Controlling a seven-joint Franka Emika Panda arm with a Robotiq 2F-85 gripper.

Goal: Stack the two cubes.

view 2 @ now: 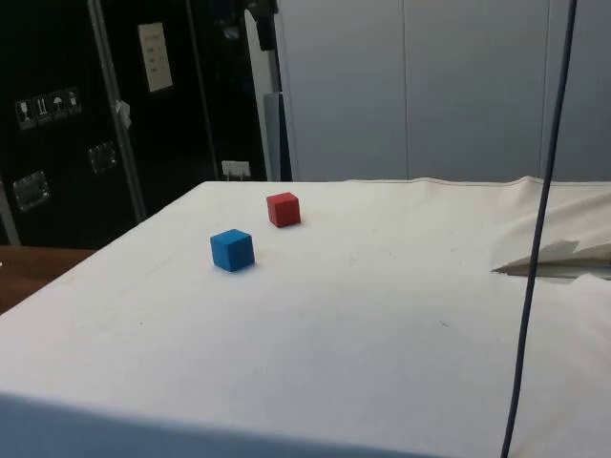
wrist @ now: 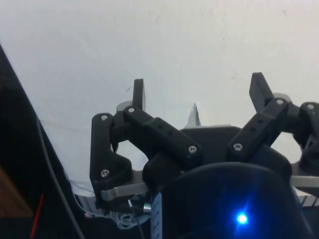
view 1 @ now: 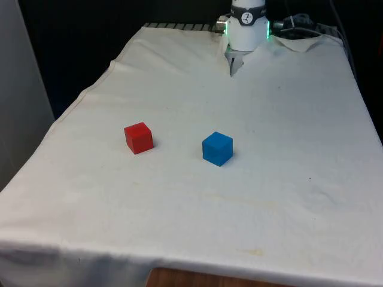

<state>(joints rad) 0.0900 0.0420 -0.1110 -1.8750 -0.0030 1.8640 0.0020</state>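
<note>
On the worktop (view 1: 287, 197), mid-cloth, the blue cube (view 1: 217, 148) and red cube (view 1: 139, 137) sit apart, neither lifted, so stacking has not begun. Farther back, the tool (wrist: 197, 92) hangs spread wide, empty.

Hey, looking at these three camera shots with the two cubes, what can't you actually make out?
- Arm above its base: cut off by the front view's top edge.
- Gripper height above the white cloth: the wrist view gives no way to judge it; fingers stand apart, holding nothing.
- Hidden faces of the red cube and blue cube: undersides against the cloth.
- Cabinet labels: too small to read in the side view.
</note>
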